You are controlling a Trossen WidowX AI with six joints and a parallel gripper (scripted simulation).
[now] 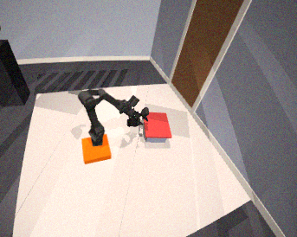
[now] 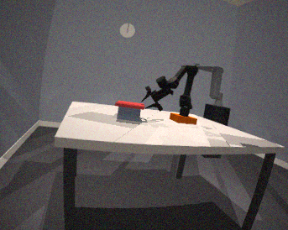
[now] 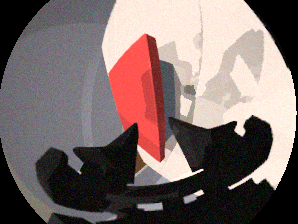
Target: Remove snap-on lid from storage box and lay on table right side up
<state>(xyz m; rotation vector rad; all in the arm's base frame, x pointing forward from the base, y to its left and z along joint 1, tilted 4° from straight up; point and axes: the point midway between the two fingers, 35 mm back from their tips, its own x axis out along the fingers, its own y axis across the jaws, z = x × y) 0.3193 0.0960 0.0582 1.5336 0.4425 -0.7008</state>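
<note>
The red lid (image 1: 158,125) (image 2: 129,105) (image 3: 132,92) sits flat on top of the blue-grey storage box (image 1: 156,139) (image 2: 128,114) (image 3: 170,90), which stands on the table (image 1: 77,195) (image 2: 171,140). The lid overhangs the box a little. My gripper (image 1: 145,123) (image 2: 144,105) (image 3: 153,121) is open and empty, tilted toward the lid's near edge on the arm's side. In the wrist view the lid's lower end shows beyond the gap between the two fingertips. Whether a fingertip touches the lid cannot be told.
The arm's orange base block (image 1: 96,155) (image 2: 180,118) stands on the table to one side of the box. A wall with a brown door (image 1: 203,48) runs past the table's side behind the box. A dark cabinet (image 1: 8,73) (image 2: 217,113) stands off the table.
</note>
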